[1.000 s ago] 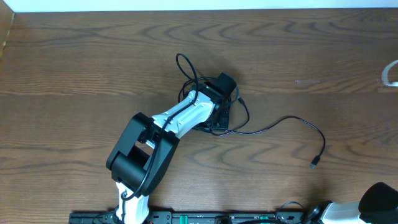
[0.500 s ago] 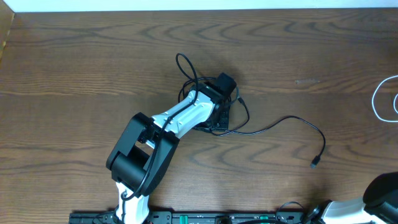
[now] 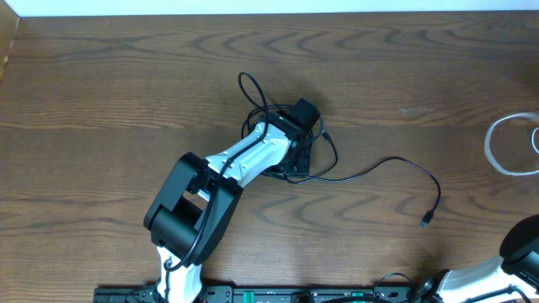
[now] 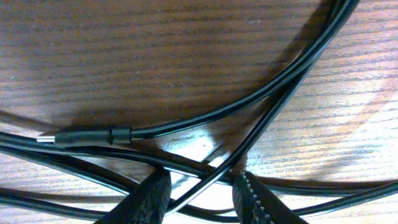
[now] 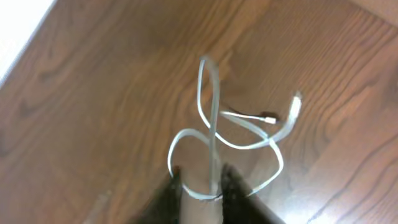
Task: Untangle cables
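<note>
Black cables (image 3: 396, 162) lie tangled at mid-table, with one strand trailing right to a small plug (image 3: 427, 220). My left gripper (image 3: 295, 156) is down on the tangle. In the left wrist view its jaws (image 4: 202, 194) stand apart with one thin black strand crossing between them, and a black plug (image 4: 87, 135) lies just ahead. The white cable (image 3: 505, 145) shows as a blurred loop at the right edge. My right gripper (image 5: 202, 186) has let go of the white cable (image 5: 213, 124), which is in loops over the wood with both of its plugs free.
The brown wooden table (image 3: 126, 84) fills the view, with a pale strip along its far edge. The left arm's white and black body (image 3: 202, 202) stretches from the front edge to the tangle. The right arm (image 3: 522, 248) sits at the front right corner.
The white cable has moved leftwards into the overhead view from the right edge. The left arm and the black cables have not moved.
</note>
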### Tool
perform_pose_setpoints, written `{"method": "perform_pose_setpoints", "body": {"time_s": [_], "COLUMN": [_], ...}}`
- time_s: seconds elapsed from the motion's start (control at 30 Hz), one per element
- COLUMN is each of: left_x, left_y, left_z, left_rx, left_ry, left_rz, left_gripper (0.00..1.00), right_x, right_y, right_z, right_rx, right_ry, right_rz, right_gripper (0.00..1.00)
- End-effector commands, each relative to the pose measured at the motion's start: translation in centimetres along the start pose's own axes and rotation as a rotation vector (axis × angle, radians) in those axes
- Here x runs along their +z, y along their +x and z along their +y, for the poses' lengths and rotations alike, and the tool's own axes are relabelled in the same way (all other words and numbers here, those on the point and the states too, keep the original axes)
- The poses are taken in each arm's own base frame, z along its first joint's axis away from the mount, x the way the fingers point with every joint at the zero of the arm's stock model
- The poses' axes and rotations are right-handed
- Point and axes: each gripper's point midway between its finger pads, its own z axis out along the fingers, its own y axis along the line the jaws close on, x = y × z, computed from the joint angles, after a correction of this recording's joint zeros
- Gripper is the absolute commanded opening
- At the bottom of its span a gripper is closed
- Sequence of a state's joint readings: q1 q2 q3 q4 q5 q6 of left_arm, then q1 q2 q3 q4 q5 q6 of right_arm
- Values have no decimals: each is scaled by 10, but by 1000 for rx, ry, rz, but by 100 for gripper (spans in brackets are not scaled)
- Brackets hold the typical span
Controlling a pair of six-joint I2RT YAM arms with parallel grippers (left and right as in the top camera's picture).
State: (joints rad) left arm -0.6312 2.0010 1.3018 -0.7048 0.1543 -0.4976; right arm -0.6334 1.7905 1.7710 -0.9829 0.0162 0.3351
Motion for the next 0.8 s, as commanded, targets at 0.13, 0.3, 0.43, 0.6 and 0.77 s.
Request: {"method": "perform_pose_setpoints", "body": {"time_s": [0.13,0.3,0.43,0.6,0.77], "left_x": [28,26,10,-39,-99], "left_y": [24,22,14,-12,-30], "left_z": [27,29,33,33,40], "left_rx": [-22,-29,-49,-53,-87], "left_ry": [-98,-99,-93,-31,40], "left_rz": [94,96,87,-23,-172], "left_gripper": [39,38,38,38,62], "right_x": [4,0,-5,-21,-37], "right_y": [4,16,35,81,124], "right_z": [-1,29,49,84,102], "right_rx": [-13,-88,-179,-375,-452], "right_ry": [-8,-181,-276,-445,-505], "right_rz": [21,78,142,276,413], "right_gripper": [61,66,71,80,83]}}
